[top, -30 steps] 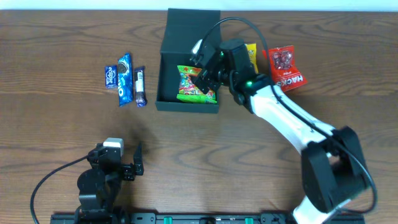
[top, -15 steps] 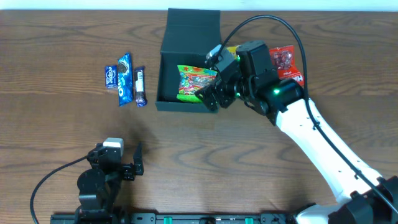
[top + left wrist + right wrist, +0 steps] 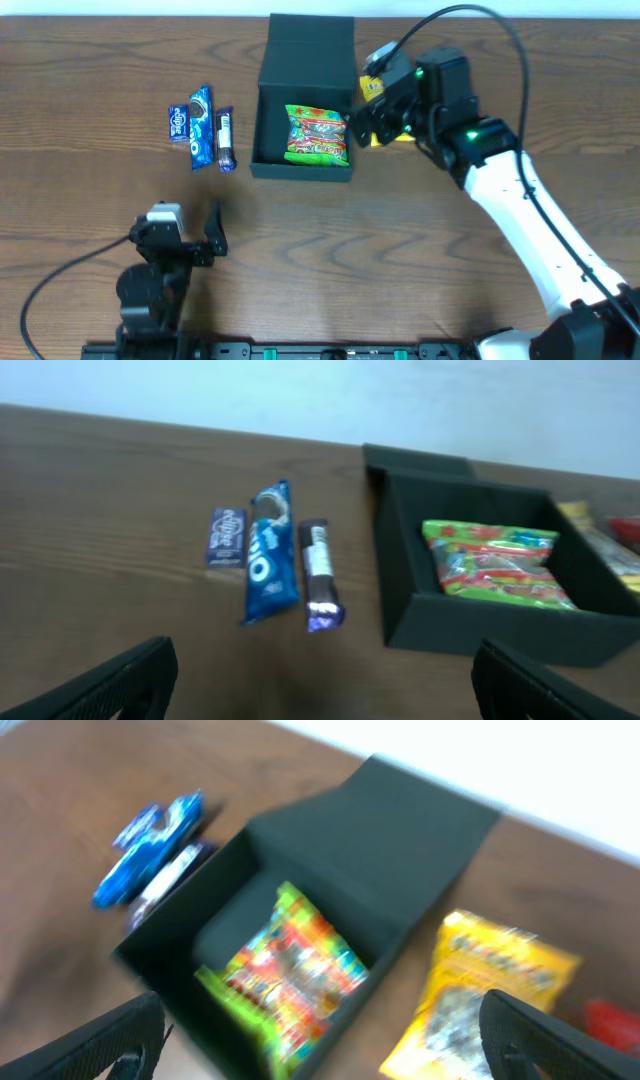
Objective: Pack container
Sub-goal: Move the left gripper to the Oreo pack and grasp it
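The dark green container [image 3: 262, 110] stands open at the table's back, lid flap folded back; it also shows in the left wrist view [image 3: 400, 540] and the right wrist view [image 3: 420, 830]. A green snack packet [image 3: 316, 135] lies inside it [image 3: 497, 565] [image 3: 285, 965]. My right gripper [image 3: 372, 122] is open and empty, just right of the container, above a yellow packet [image 3: 480, 995]. My left gripper [image 3: 210, 232] is open and empty near the table's front left.
Three snacks lie left of the container: a small blue packet [image 3: 178, 123], a blue cookie pack [image 3: 201, 125] and a dark bar [image 3: 226, 138]. A red packet [image 3: 612, 1025] lies right of the yellow one, hidden by the right arm in the overhead view.
My right gripper let go of the green packet inside the container and moved right and back, out over the yellow packet. The left arm shifted slightly left.
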Robot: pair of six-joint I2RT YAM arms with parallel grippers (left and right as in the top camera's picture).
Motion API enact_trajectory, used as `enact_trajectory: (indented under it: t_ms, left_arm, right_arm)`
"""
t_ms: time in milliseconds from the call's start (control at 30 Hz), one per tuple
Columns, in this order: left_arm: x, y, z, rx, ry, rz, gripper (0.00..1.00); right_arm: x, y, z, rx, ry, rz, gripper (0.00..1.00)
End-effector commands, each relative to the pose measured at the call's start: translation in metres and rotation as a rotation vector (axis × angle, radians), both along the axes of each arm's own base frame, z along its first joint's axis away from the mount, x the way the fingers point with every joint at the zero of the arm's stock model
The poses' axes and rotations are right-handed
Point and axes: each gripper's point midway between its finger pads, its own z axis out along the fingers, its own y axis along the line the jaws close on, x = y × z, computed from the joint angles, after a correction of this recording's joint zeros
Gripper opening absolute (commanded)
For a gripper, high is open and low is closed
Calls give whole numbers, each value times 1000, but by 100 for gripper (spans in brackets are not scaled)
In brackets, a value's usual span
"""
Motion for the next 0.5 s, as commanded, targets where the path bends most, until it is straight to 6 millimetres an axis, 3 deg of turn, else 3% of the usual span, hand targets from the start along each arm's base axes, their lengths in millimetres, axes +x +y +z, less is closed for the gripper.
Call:
enact_trajectory:
  t_ms: [0,200,467]
  left_arm:
    - [14,16,29,13,21,95,95]
    - [69,25,43,38,200,139,95]
    - [143,32,22,95,465,147,95]
  right_arm:
    - [16,-21,15,14,-56,-62,99]
    - [36,-48,29,-12,-158,-96,99]
    - [40,-55,33,-15,-177,-107,99]
